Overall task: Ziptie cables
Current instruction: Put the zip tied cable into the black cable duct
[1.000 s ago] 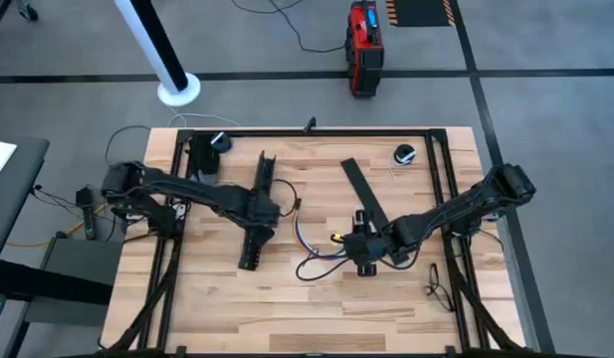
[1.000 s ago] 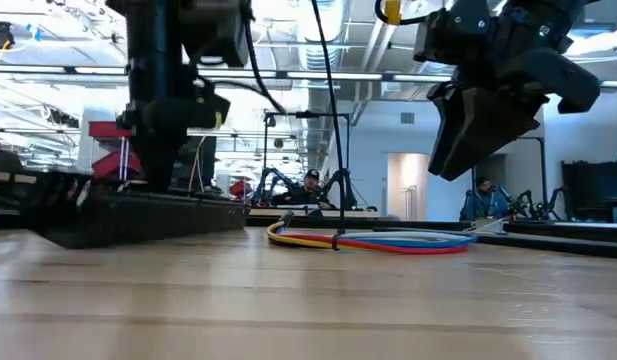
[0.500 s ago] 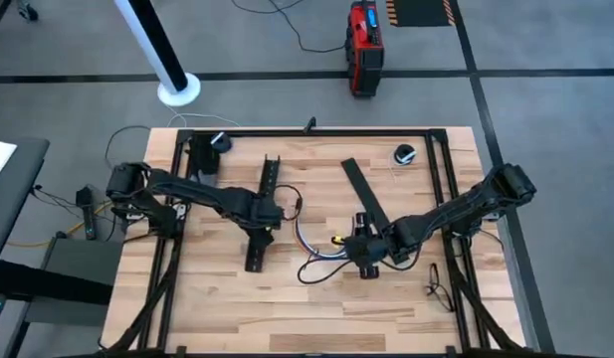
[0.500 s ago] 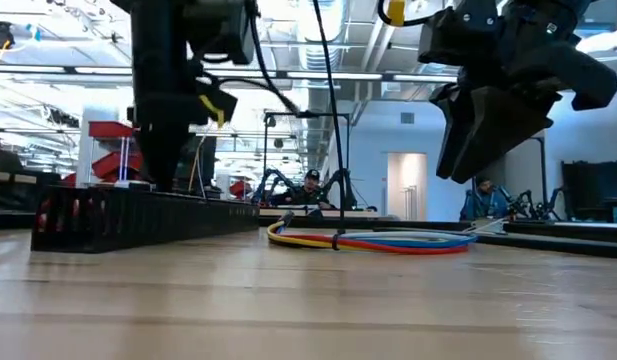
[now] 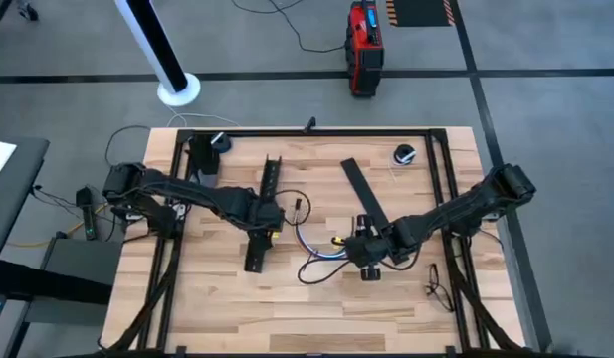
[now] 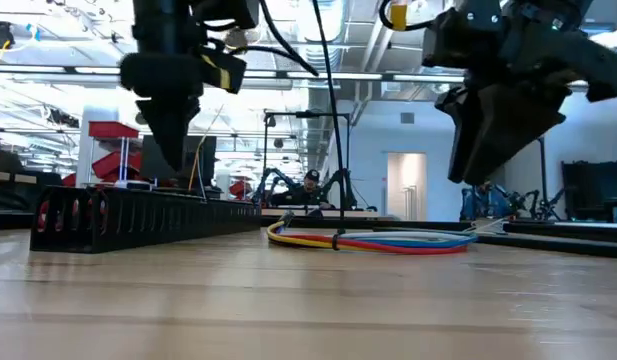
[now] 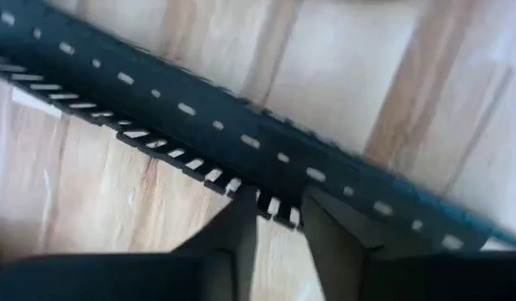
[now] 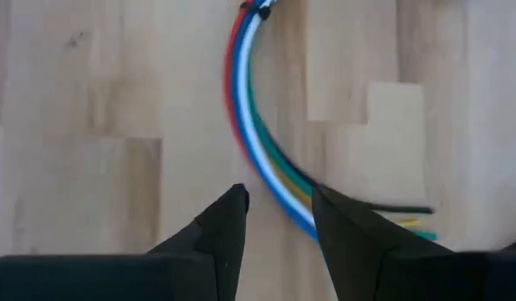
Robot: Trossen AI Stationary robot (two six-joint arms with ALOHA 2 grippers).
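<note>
The cables (image 5: 316, 261), a curved bundle of red, blue, white, green and yellow wires, lie on the wooden table; they also show in the low view (image 6: 388, 240) and the right wrist view (image 8: 258, 142). My right gripper (image 5: 364, 261) hangs open above their right end (image 6: 488, 170), touching nothing (image 8: 280, 201). A long black slotted channel (image 5: 269, 179) lies flat on the table left of the cables (image 6: 138, 215). My left gripper (image 5: 265, 221) hovers just above the channel's middle (image 6: 173, 165), its fingers a little apart (image 7: 278, 213).
A flat black strip (image 5: 363, 191) lies slanted behind the right gripper. A round black-and-white object (image 5: 404, 154) sits at the far right and a dark one (image 5: 212, 144) at the far left. Thin black loops (image 5: 436, 288) lie near the right rail. Black frame rails (image 5: 307, 129) edge the table.
The channel, tilted with one end raised a second ago, has come down flat on the table and has turned slightly. My left gripper has let it go and risen clear above it.
</note>
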